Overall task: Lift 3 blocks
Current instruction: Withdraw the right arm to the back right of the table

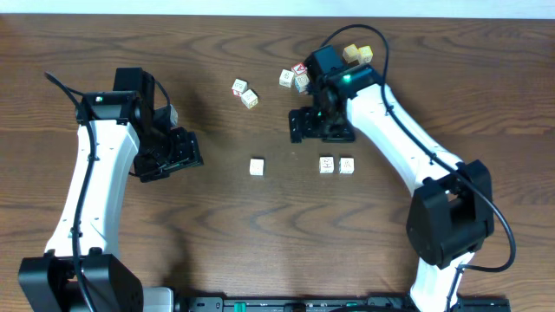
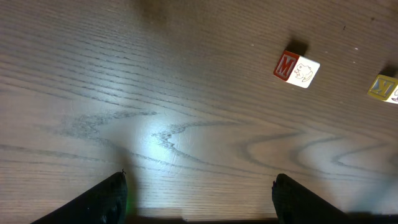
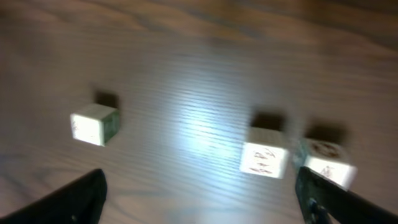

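Currently all 3 blocks are sitting flat on the table (image 1: 260,243), in a row running left-to-right across the overhead view. The lone block (image 1: 257,166) is sitting off to the left w/ a gap. The middle block (image 1: 326,164) and end block (image 1: 346,165) are lying just beside each other; can't tell if touching. Being cubes, they're showing no long axis. Each is lying roughly square to the row, printed face pointing up, marks too faint to read.

Right gripper (image 1: 316,126) is hanging just behind the close pair, jaws standing wide, gripping nothing. Its wrist cam is blurring badly, its fingers (image 3: 81,199) getting cut off at the bottom edge.

Left gripper (image 1: 178,152) is hovering well apart, left of the row, also spread wide and empty.

Left wrist cam is showing an M cube (image 2: 297,68) and a yellow cube (image 2: 384,87), the latter cropped by the frame; can't match either to the overhead.

Two tan cubes (image 1: 357,55) are peeking out partly behind the right arm.
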You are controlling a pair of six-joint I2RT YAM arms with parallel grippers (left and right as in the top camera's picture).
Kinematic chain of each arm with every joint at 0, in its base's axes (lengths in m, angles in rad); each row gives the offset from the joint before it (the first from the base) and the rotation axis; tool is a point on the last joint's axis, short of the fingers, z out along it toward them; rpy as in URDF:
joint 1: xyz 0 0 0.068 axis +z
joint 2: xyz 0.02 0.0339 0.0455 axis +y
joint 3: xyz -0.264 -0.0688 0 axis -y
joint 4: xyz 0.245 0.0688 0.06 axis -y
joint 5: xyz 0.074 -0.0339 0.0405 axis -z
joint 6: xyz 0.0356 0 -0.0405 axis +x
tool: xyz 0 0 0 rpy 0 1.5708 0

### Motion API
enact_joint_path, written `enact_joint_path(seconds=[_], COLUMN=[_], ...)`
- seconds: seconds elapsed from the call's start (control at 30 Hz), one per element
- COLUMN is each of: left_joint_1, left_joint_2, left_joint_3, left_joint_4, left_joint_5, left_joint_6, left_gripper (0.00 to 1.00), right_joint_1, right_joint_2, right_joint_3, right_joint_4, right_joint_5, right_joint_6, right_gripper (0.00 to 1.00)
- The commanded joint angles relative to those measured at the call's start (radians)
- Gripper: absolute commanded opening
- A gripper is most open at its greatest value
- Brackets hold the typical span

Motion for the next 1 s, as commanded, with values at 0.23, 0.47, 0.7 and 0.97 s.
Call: enact_joint_path(seconds=[0.23,0.47,0.7,0.97], left_joint_1=[-0.002,-0.002,-0.002,-0.002], left_joint_2=[0.003,0.003,0.003,0.003], left_joint_3=[0.014,0.014,0.014,0.014], left_joint_4=[-0.006,-0.006,0.001,0.011], left_joint_5=[-0.01,-0.01,0.006,0.005], left_joint_6=[0.01,0.01,-0.015,-0.187], left_gripper=[0.75,0.75,0.75,0.75], right_joint_1=[-0.386,-0.542,-0.602,-0.604], right_joint_2=[-0.051,-0.051,-0.051,-0.051], right_joint_3=[0.019,0.019,0.019,0.019], right_joint_4=[-0.176,-0.175,-0.175,-0.175], right_joint_5=[0.174,0.175,0.175,0.175], right_joint_6=[0.033,0.033,0.033,0.033], right_gripper=[0.99,0.99,0.99,0.99])
